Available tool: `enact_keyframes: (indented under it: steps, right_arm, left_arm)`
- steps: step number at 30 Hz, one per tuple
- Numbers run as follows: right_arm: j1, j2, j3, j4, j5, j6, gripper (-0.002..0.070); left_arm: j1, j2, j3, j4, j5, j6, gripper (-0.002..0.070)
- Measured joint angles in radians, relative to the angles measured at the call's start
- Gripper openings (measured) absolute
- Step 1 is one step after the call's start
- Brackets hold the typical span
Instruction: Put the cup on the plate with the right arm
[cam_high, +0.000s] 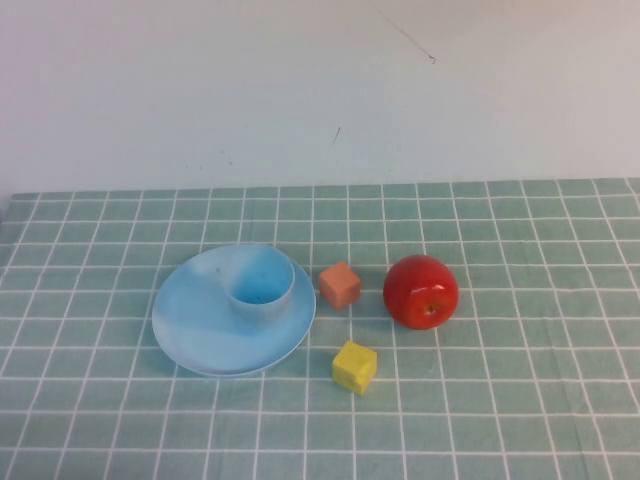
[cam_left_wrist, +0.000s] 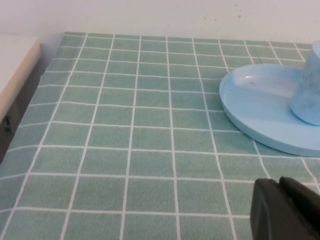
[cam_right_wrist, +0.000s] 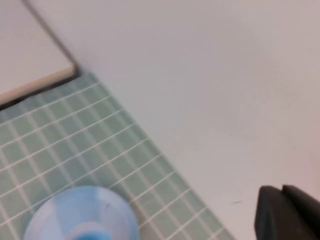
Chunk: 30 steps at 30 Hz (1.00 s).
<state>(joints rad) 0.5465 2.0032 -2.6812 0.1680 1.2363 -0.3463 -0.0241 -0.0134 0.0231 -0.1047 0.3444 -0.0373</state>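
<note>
The light blue cup (cam_high: 261, 284) stands upright on the light blue plate (cam_high: 205, 330), on the plate's far right part. In the left wrist view the plate (cam_left_wrist: 255, 105) and the cup (cam_left_wrist: 309, 90) lie ahead of my left gripper (cam_left_wrist: 280, 183), which is shut and empty, low over the cloth. In the right wrist view my right gripper (cam_right_wrist: 282, 190) is shut and empty, raised well away from the plate (cam_right_wrist: 60, 215). Neither arm shows in the high view.
An orange cube (cam_high: 340, 285) sits just right of the plate, a red apple (cam_high: 421, 291) further right, and a yellow cube (cam_high: 355, 367) nearer the front. The green checked cloth (cam_high: 520, 400) covers the table. A white wall (cam_high: 300, 90) stands behind.
</note>
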Motion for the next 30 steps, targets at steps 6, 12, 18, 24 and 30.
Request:
enact_keyframes:
  steps: [6,12,18,24,30]
  right_arm:
    - [0.000,-0.161,0.000,-0.128,0.002,0.053,-0.0002]
    - [0.000,-0.371,0.176,-0.284,0.002,0.080,-0.0002]
    - [0.000,-0.629,0.628,-0.362,0.002,0.113,-0.0002]
    - [0.000,-0.946,1.101,-0.317,-0.038,0.136,-0.0002]
    - [0.000,-1.126,1.316,-0.279,0.003,0.141,-0.0002]
  left_arm:
    - [0.000,0.000,0.000,0.000,0.000,0.000,-0.0003]
    - [0.000,0.000,0.000,0.000,0.000,0.000,-0.0003]
    - [0.000,0.000,0.000,0.000,0.000,0.000,-0.0003]
    - [0.000,0.000,0.000,0.000,0.000,0.000,-0.0003]
    - [0.000,0.000,0.000,0.000,0.000,0.000,-0.0003]
